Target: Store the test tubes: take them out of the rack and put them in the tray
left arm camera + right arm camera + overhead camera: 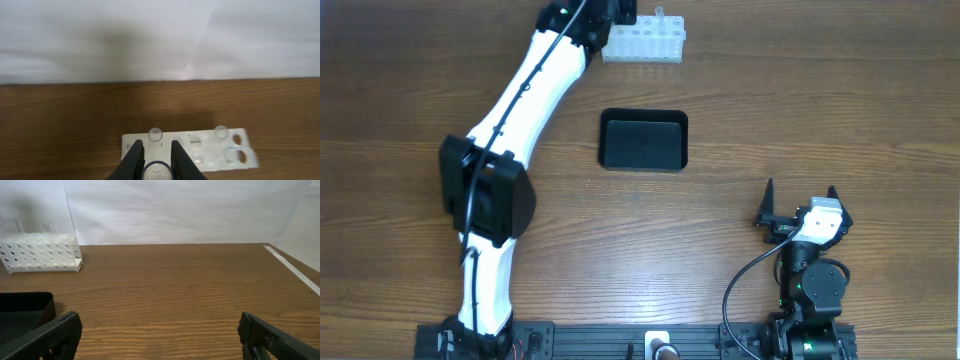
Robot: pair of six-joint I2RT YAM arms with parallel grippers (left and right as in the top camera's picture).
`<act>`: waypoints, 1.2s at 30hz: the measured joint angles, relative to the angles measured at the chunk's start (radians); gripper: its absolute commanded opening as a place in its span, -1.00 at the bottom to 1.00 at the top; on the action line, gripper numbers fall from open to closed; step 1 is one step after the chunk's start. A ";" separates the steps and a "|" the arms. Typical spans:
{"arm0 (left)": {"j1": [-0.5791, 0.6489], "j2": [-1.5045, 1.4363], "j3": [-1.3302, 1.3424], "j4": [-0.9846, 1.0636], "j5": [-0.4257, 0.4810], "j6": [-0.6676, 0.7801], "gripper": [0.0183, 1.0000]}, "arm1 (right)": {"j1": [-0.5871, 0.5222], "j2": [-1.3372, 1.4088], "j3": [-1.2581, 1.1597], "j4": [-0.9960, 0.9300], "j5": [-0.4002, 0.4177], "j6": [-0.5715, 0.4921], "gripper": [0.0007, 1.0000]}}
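At the far edge of the counter [840, 100], the left claw [157, 147] is closed narrowly around a test tube [158, 173] lifted out of the white rack [227, 156], while the right claw [801, 190] hangs wide open near its base, well apart from the black tray [643, 140] mid-counter.

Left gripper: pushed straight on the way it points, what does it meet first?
The white rack, below the clear test tube held in the left gripper.
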 measured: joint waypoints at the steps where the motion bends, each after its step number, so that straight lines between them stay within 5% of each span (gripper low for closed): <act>1: 0.000 -0.015 0.000 -0.011 0.000 0.000 -0.96 | 0.000 0.000 0.000 0.000 0.000 0.000 0.99; 10: -0.003 -0.120 0.002 -0.241 0.016 -0.006 -0.96 | 0.000 0.000 0.000 0.000 0.000 0.000 0.98; 21: -0.009 -0.160 0.006 -0.686 0.175 -0.121 -0.96 | 0.000 0.000 0.000 0.000 0.000 0.000 0.99; 36: -0.028 -0.029 0.007 -0.811 0.303 -0.159 -0.97 | 0.000 0.000 0.000 0.000 0.000 0.000 0.98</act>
